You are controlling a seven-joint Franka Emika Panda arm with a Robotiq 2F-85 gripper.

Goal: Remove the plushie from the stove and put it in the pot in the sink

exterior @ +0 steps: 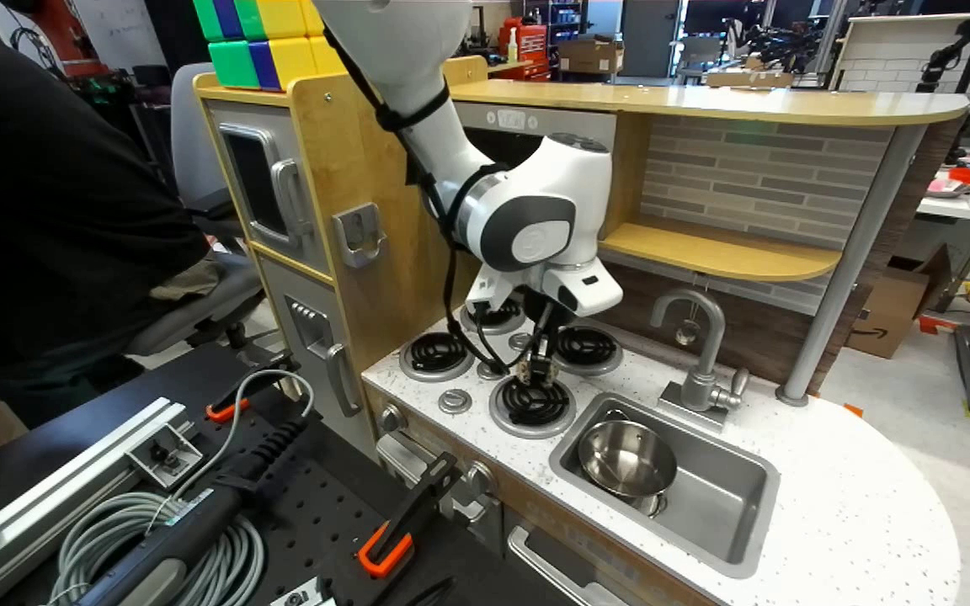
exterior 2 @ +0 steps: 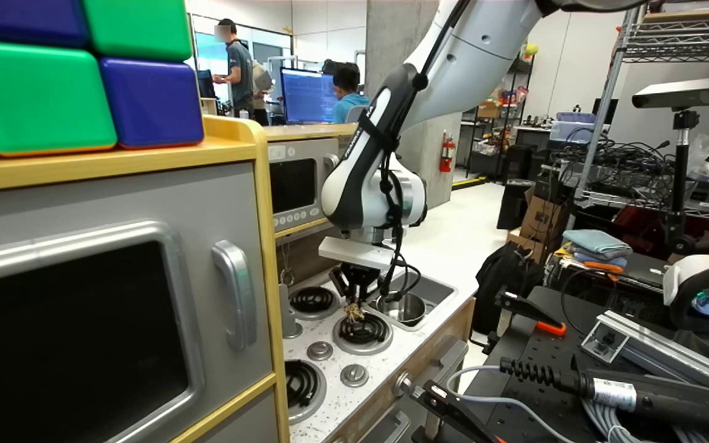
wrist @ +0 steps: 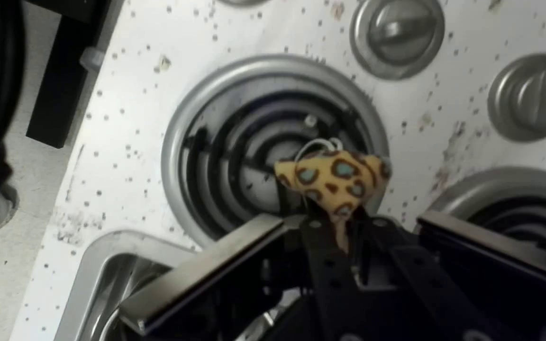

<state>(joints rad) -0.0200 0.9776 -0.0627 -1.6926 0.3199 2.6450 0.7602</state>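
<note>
The plushie (wrist: 337,177) is small, yellow with brown and teal spots and a pale string loop. My gripper (wrist: 341,222) is shut on it, its gathered end pinched between the fingertips. In both exterior views the plushie (exterior 2: 353,312) is at the edge of a black burner (exterior: 533,406) on the white stove (exterior: 426,406); I cannot tell whether it touches. The gripper (exterior: 540,364) points down there and partly hides the plushie. The steel pot (exterior: 626,461) sits in the near-left part of the grey sink (exterior: 725,498) in an exterior view; it also shows in an exterior view (exterior 2: 407,307).
A curved faucet (exterior: 708,337) stands behind the sink. A wooden shelf (exterior: 721,244) and counter top (exterior: 754,99) rise at the back. A tall cabinet (exterior: 392,252) flanks the stove. A black table (exterior: 317,497) with cables and clamps lies in front. Knobs (wrist: 398,35) sit between burners.
</note>
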